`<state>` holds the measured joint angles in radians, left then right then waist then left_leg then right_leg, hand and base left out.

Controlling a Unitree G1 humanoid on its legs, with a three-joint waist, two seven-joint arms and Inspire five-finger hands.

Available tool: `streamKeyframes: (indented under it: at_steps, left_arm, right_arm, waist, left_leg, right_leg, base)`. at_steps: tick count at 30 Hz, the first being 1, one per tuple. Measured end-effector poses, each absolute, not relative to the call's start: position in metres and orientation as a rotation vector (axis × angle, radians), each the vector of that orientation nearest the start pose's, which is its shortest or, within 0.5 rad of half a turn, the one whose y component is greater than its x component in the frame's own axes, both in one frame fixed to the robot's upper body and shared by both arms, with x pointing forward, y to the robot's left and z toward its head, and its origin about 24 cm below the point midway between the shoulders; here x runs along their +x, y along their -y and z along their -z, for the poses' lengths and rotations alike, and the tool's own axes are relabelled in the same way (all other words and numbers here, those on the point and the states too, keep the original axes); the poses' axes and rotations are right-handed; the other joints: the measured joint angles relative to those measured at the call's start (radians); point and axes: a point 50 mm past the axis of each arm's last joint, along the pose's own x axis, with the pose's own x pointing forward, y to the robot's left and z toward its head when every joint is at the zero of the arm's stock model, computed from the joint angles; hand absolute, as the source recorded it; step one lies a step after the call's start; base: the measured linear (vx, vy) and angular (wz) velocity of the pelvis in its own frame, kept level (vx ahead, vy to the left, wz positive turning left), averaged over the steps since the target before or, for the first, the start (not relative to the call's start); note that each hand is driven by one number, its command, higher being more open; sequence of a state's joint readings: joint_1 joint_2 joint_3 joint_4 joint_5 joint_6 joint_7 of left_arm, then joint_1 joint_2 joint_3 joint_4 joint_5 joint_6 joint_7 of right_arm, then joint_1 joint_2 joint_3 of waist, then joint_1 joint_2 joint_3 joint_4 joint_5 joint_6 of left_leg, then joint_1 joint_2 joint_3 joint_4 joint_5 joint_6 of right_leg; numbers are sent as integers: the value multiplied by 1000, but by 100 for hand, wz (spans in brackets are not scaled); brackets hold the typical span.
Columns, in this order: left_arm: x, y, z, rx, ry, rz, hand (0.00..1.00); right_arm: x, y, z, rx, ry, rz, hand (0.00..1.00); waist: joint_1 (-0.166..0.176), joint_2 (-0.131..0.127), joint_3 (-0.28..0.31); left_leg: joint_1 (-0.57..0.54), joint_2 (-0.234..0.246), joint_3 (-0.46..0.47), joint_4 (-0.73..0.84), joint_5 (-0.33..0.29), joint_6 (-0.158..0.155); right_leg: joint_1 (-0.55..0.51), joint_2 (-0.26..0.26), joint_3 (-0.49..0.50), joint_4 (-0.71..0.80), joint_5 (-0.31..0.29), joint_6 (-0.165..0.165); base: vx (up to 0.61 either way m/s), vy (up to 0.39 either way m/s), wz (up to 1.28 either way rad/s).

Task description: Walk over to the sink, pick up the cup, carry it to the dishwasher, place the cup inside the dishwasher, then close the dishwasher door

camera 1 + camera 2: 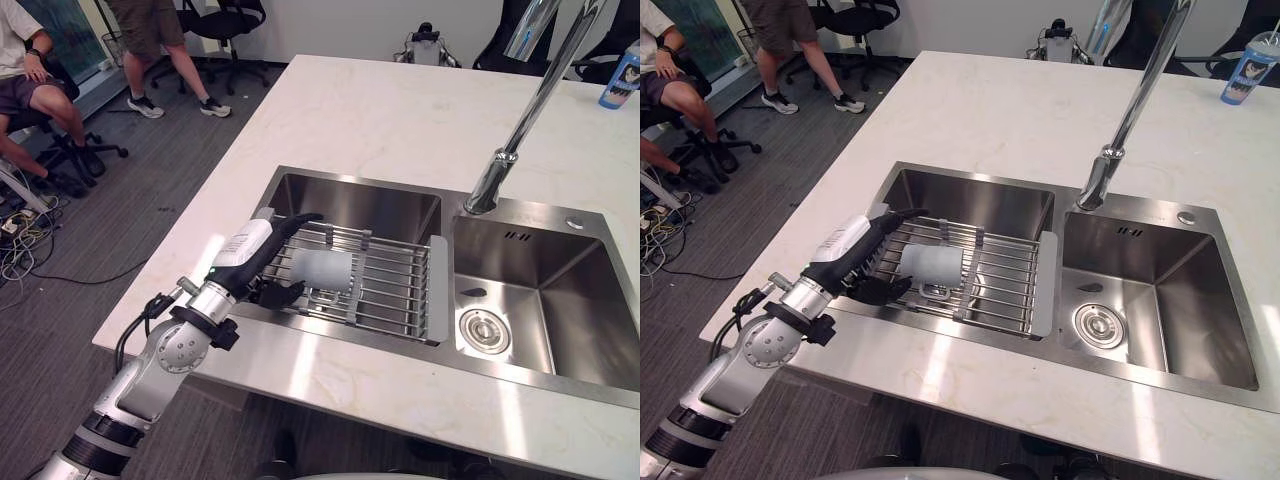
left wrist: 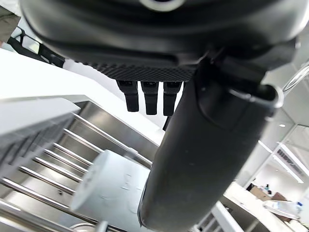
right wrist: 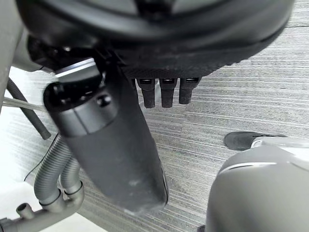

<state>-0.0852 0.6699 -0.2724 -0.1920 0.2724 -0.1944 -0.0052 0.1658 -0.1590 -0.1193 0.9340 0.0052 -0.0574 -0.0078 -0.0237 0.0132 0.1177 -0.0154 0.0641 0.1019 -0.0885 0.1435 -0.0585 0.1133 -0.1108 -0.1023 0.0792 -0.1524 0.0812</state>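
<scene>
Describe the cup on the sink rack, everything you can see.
The cup is a pale blue-grey cylinder that looks like matte ceramic or plastic. It lies on its side on the wire rack across the sink's left basin, with its flat end towards the left robot hand. That hand is open, fingers above the cup's end and thumb beside it; contact cannot be told. A small loop beneath may be a handle.

The cup [image 1: 325, 270] is pale blue-grey. The left hand [image 1: 255, 265] is black with a white cover, and the right hand [image 3: 120, 145] is black too. The sink [image 1: 560, 300], its rack [image 1: 395, 295] of parallel bars and the tap [image 1: 530, 110] are bare silver steel. The countertop [image 1: 380, 110] is cream-white with faint beige marble veining. The floor [image 1: 130, 190] is dark grey carpet with fine stripes. The tumbler [image 1: 622, 75] is blue, and the office chair [image 1: 225, 20] is black
</scene>
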Motion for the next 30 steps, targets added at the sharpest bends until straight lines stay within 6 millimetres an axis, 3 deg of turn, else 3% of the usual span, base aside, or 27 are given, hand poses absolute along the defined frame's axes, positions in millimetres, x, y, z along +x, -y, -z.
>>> streamKeyframes:
  at_steps: [7, 12, 19, 24, 25, 30]
  left_arm:
    - [245, -145, -97, 811, 376, 452, 90]
    - [249, -141, -81, 815, 312, 449, 90]
    - [276, -140, -75, 939, 288, 377, 90]
    - [298, -144, -83, 1075, 291, 325, 90]
    - [301, -144, -85, 1090, 296, 323, 30]
    - [323, -135, -105, 1247, 372, 337, 30]
  right_arm:
    - [82, 229, 153, -101, -1062, 211, 90]
    - [82, 229, 153, -103, -1063, 214, 90]
    - [85, 229, 152, -106, -1059, 225, 90]
    - [91, 230, 151, -97, -1044, 236, 90]
    - [90, 230, 151, -95, -1044, 239, 90]
    - [108, 230, 146, -91, -999, 239, 90]
  waist:
    - [-10, 6, -4]
    - [-22, 6, -4]
    - [-27, 6, 3]
    - [-46, 8, 21]
    - [-46, 8, 22]
    - [-50, 15, 56]
  left_leg:
    - [0, 0, -1, -5, 0, 0]
    - [-2, 0, -2, -5, -2, -2]
    - [-20, 2, -2, -5, -4, -5]
    - [-47, 3, -1, 0, -5, -6]
    - [-48, 3, -1, 0, -5, -6]
    - [-48, 5, 7, 0, -6, -8]
  right_leg:
    - [1, 0, -2, -3, 0, -1]
    - [3, 0, -3, -8, 0, -1]
    - [-13, 2, -4, -11, -1, -1]
    - [-39, 3, -4, -11, 0, -1]
    - [-39, 3, -4, -11, 0, -1]
    - [-43, 4, 3, -12, 1, -3]
  base:
    - [0, 0, 0]
    - [0, 0, 0]
    - [0, 0, 0]
    - [8, -2, 0]
    - [45, -9, -1]
    - [-2, -5, -3]
